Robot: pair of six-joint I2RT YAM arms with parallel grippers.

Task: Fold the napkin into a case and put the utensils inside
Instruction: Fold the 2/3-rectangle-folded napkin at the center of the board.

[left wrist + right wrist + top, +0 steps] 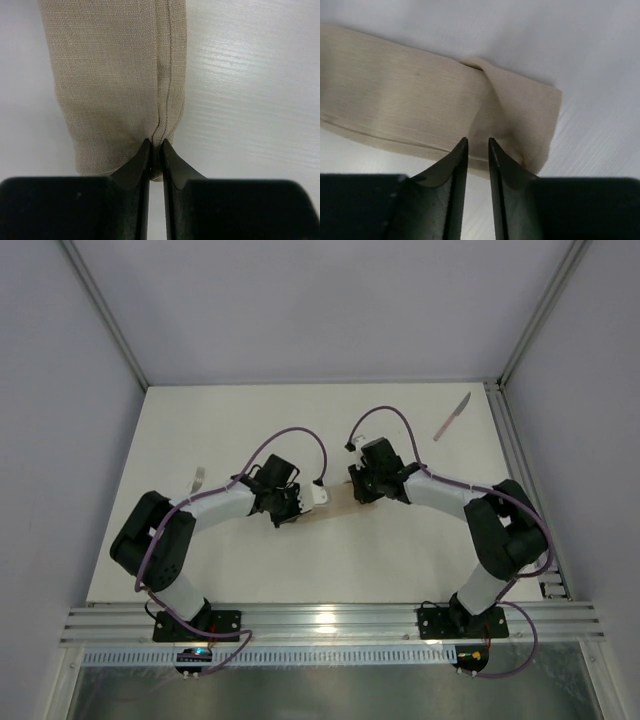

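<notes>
The napkin (pixel 420 100) lies folded into a narrow strip mid-table (pixel 400 550) between 2 arms. The left claw (pixel 156 145) is clenched on its stitched hem. The right claw (pixel 478 142) sits at the other end, slightly parted, gripping nothing. A clean fold likely needs both ends taut and level. The knife (pixel 452 416) waits well apart.

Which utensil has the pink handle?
The knife, at the far right: pink handle, grey blade. The fork, beside the left arm, is all silvery.
</notes>
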